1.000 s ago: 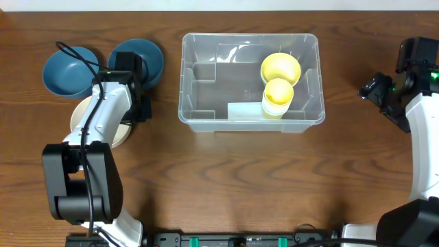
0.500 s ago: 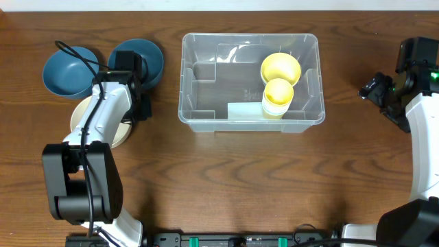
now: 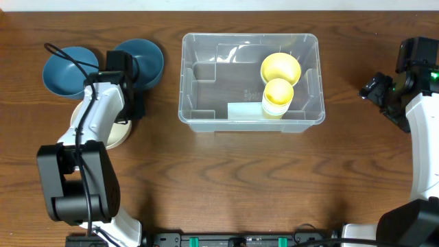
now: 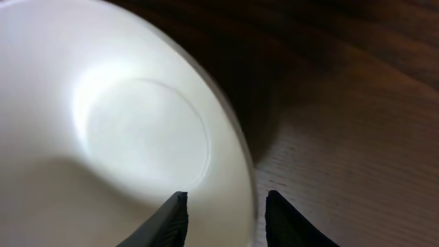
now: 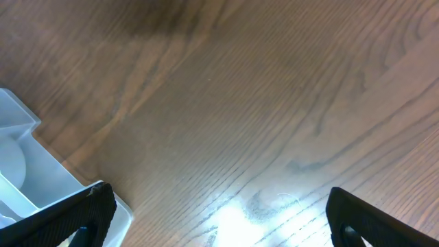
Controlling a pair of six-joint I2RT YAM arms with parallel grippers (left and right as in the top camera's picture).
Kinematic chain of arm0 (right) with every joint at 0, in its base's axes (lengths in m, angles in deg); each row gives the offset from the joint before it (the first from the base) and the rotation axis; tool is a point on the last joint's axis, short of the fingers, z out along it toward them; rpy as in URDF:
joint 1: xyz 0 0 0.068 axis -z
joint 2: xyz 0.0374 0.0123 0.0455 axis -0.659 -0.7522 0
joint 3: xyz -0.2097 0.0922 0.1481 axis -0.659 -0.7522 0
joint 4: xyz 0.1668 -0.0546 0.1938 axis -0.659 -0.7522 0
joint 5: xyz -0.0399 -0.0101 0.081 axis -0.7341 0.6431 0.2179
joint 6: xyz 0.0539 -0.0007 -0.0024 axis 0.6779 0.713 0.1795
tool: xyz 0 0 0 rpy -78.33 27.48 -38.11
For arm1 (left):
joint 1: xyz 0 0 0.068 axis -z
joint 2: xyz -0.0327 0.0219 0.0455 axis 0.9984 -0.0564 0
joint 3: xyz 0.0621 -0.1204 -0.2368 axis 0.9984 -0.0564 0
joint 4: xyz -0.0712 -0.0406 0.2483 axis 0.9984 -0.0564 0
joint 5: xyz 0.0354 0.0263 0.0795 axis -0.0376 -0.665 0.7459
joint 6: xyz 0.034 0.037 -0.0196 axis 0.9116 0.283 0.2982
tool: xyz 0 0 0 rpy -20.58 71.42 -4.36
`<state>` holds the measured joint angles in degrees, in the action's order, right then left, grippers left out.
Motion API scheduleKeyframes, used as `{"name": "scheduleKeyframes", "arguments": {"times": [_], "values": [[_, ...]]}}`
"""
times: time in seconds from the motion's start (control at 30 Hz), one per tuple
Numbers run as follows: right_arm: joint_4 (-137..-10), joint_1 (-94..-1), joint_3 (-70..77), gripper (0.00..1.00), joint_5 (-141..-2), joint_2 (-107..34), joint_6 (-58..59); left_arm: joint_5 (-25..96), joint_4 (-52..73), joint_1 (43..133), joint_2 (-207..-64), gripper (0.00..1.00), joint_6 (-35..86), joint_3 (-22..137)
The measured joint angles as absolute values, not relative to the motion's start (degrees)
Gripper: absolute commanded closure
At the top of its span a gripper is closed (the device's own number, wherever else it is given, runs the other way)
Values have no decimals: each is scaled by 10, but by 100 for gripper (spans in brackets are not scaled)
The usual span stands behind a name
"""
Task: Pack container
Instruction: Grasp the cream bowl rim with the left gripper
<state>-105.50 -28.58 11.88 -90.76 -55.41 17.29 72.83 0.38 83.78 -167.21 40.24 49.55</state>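
Note:
The container point(image 3: 206, 82) is a clear plastic bin in the middle of the table, holding a yellow bowl point(image 3: 280, 68), a yellow cup point(image 3: 278, 96) and a pale flat piece point(image 3: 243, 110). My left gripper point(image 3: 132, 113) hangs over the right rim of a white bowl point(image 3: 118, 132). In the left wrist view the white bowl point(image 4: 123, 137) fills the left side. The left gripper point(image 4: 225, 209) straddles its rim, one finger inside and one outside, with gaps to the rim. My right gripper point(image 3: 374, 89) stands wide open over bare wood right of the bin, also open point(image 5: 219, 219) in its own view.
Two blue bowls point(image 3: 65, 71) point(image 3: 145, 60) sit at the far left, behind the white bowl. The bin's corner point(image 5: 27, 171) shows at the left edge of the right wrist view. Both arm bases stand at the table's front edge.
My left arm has shifted slightly to the left over the white bowl. The right arm and the things in the bin have not moved.

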Motion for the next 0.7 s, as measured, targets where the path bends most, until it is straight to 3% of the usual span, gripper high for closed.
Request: {"name": "scheduleKeyframes", "arguments": {"times": [0.17, 0.3, 0.37, 0.7], "values": [[-1055, -286, 119, 1, -908, -554, 173, 728, 16, 835, -1672, 63, 401, 482], [-1055, -286, 119, 1, -908, -554, 173, 728, 25, 835, -1672, 79, 391, 473], [-1055, -286, 119, 1, -908, -554, 173, 728, 29, 835, -1672, 94, 384, 469], [-1055, -286, 119, 1, -908, -554, 173, 725, 5, 835, -1672, 94, 350, 467]]}}
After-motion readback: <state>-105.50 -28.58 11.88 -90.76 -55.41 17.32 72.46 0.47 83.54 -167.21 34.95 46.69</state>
